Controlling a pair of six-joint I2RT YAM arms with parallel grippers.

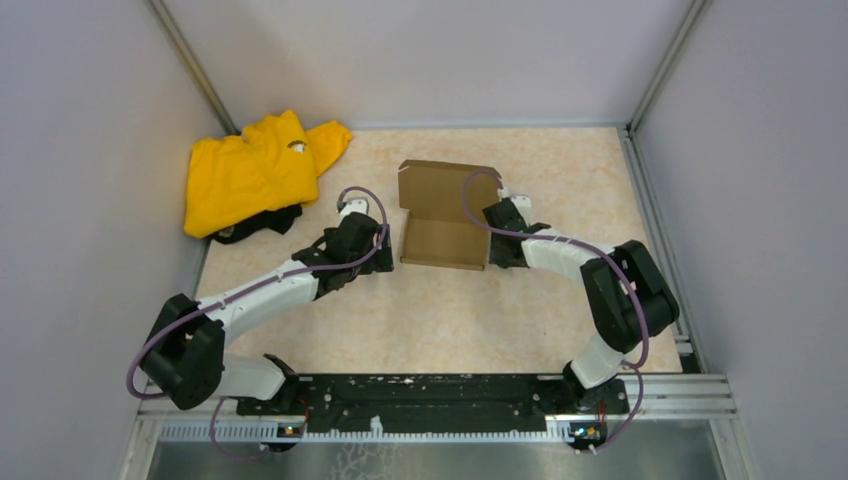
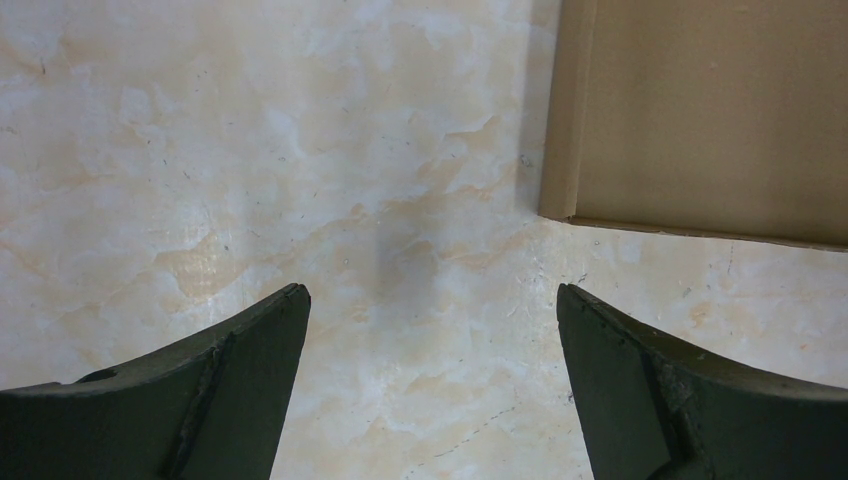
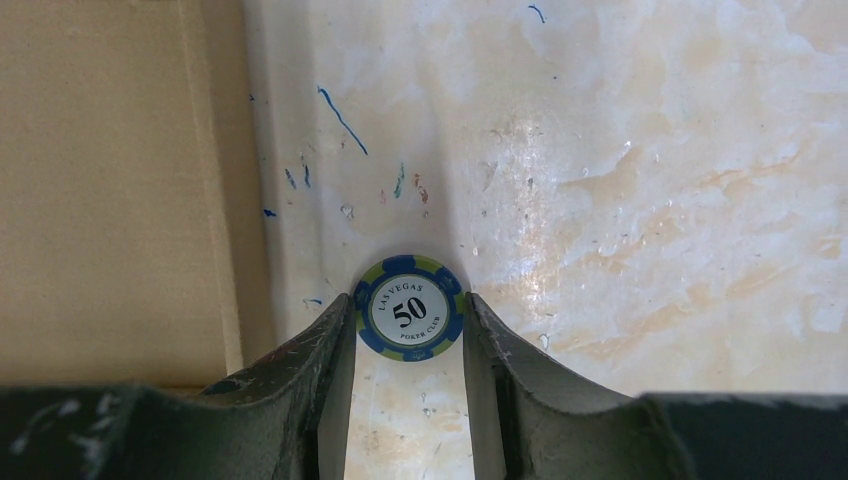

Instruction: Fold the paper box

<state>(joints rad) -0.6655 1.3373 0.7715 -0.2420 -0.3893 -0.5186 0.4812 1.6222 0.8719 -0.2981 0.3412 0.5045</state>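
The paper box (image 1: 445, 215), plain brown cardboard, lies in the middle of the table with its lid panel raised at the far side. My left gripper (image 1: 383, 237) is open and empty just left of the box's near left corner. In the left wrist view (image 2: 430, 295) the box (image 2: 700, 110) fills the upper right, apart from the fingers. My right gripper (image 1: 497, 218) is at the box's right edge. In the right wrist view (image 3: 408, 312) it is shut on a blue and green "50" poker chip (image 3: 408, 318), gripped by its rim at the fingertips. The box (image 3: 110, 180) lies to its left.
A crumpled yellow garment (image 1: 255, 170) lies at the far left corner with something dark under it. Grey walls and metal posts close in the table on three sides. Blue pen marks (image 3: 340, 120) dot the marbled tabletop beside the box.
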